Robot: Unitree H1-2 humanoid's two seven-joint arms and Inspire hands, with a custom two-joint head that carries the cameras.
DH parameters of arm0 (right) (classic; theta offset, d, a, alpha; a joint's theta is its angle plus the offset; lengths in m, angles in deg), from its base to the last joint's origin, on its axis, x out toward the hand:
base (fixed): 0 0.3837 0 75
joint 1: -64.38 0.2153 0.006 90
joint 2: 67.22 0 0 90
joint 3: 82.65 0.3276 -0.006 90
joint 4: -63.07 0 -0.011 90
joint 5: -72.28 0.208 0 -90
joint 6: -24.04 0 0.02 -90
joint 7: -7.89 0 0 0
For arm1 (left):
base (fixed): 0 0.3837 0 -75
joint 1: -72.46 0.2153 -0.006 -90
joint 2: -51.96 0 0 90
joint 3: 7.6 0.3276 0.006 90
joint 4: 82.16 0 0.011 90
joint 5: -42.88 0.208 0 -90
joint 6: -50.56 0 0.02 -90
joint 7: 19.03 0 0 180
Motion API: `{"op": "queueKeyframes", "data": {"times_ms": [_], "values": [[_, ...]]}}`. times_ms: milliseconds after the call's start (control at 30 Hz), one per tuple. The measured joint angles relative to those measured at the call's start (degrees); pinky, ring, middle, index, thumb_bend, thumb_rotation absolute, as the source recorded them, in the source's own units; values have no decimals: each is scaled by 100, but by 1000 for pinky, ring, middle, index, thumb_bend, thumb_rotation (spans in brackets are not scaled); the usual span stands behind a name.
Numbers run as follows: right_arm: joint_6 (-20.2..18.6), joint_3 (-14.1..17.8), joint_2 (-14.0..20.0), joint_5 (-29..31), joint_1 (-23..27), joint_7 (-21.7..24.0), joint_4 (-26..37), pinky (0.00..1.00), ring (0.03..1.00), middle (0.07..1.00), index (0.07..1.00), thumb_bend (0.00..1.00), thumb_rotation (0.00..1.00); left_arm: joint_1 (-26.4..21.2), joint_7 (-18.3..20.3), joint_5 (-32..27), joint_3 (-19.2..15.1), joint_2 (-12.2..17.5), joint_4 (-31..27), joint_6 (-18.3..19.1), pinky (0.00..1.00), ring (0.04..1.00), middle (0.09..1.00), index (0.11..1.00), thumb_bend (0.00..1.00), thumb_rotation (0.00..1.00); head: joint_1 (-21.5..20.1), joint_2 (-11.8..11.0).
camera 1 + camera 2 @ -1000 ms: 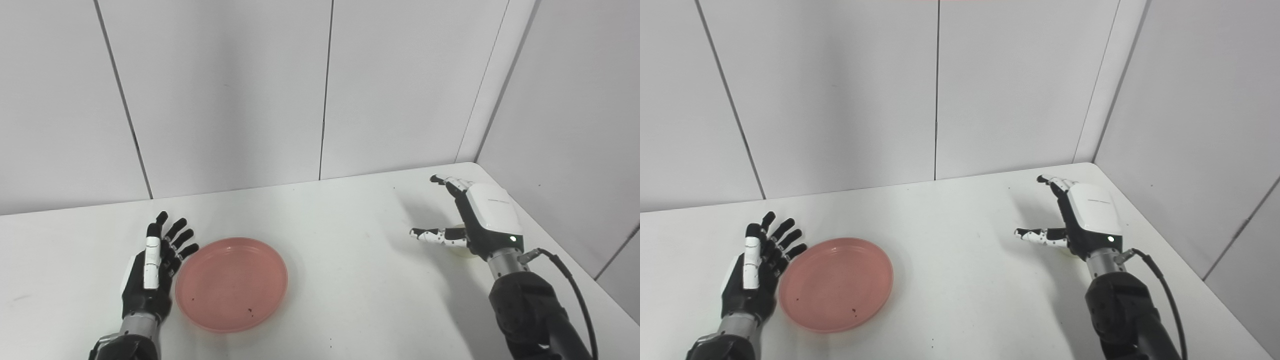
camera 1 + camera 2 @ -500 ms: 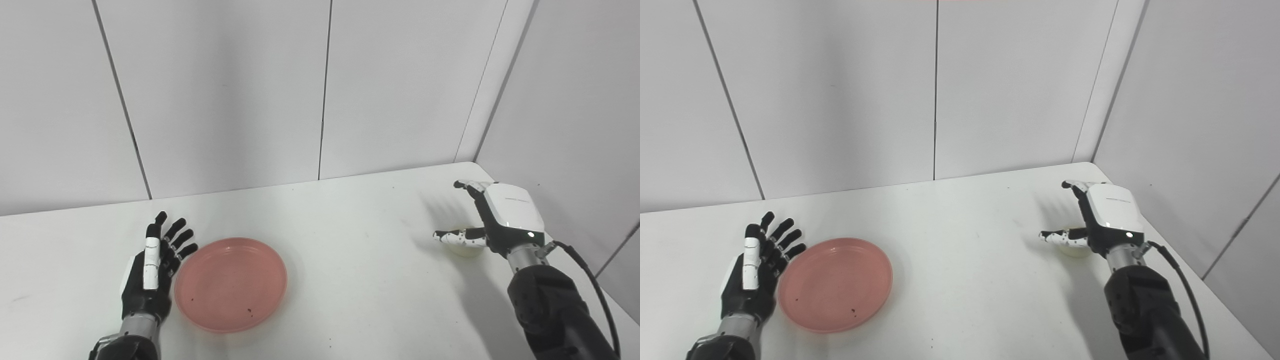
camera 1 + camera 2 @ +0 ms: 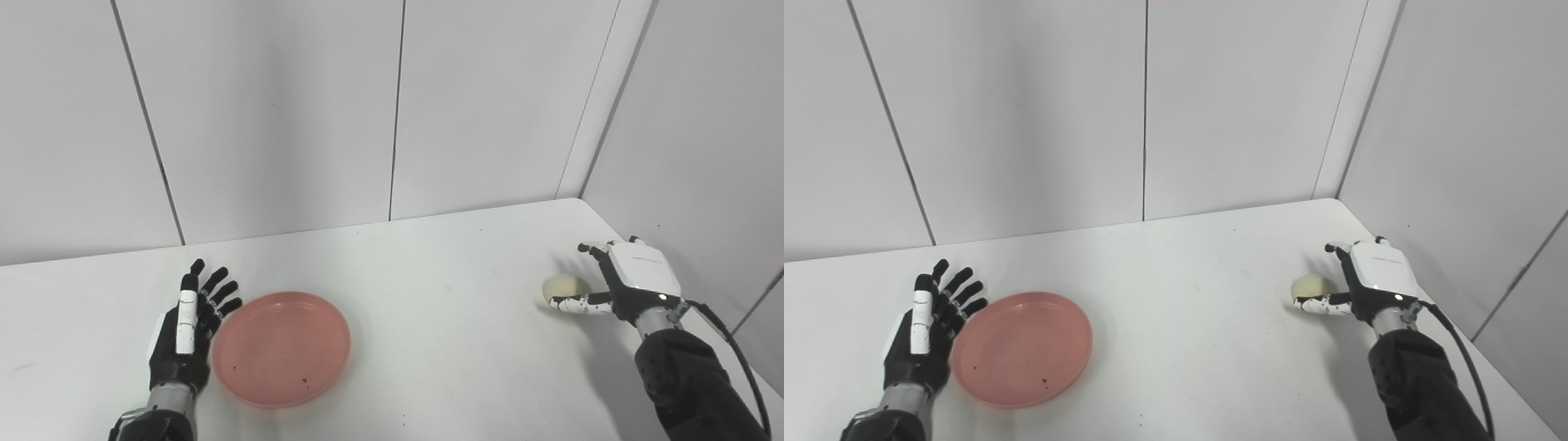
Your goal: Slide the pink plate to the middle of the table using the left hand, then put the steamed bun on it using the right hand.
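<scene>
Nearest to the camera, the left robot hand (image 3: pixel 184 334) lay on the white surface (image 3: pixel 429 343) with its palm turned toward the round, shallow pink plastic plate (image 3: pixel 282 348). Its fingers were spread and held nothing; they stood just beside the left rim of the plate, and I could not tell if they touched it. The plate was left of the middle of the surface, with a few dark crumbs inside. To my judgement, the plate needed a push to the right, so the left robot hand was already on the correct side.

Farther away, near the right edge, the small, round, pale yellowish steamed bun (image 3: pixel 565 288) sat on the surface. The right robot hand (image 3: pixel 618 283) was just to its right, with the fingers apart and the thumb stretched in front of the bun, not closed on it. The bun lay to the left of the palm and well apart from the plate. It looked smooth and soft, so a gentle grip seemed wise.
</scene>
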Motion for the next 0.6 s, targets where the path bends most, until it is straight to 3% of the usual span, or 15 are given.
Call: {"op": "queueKeyframes", "data": {"times_ms": [600], "values": [[109, -503, 36, 410, 55, -374, -640, 1000, 901, 805, 809, 1000, 694, 3, -1, 88, 21, -8, -19, 17, 789, 836, 901, 1000, 842, 917, 26, 53]]}}
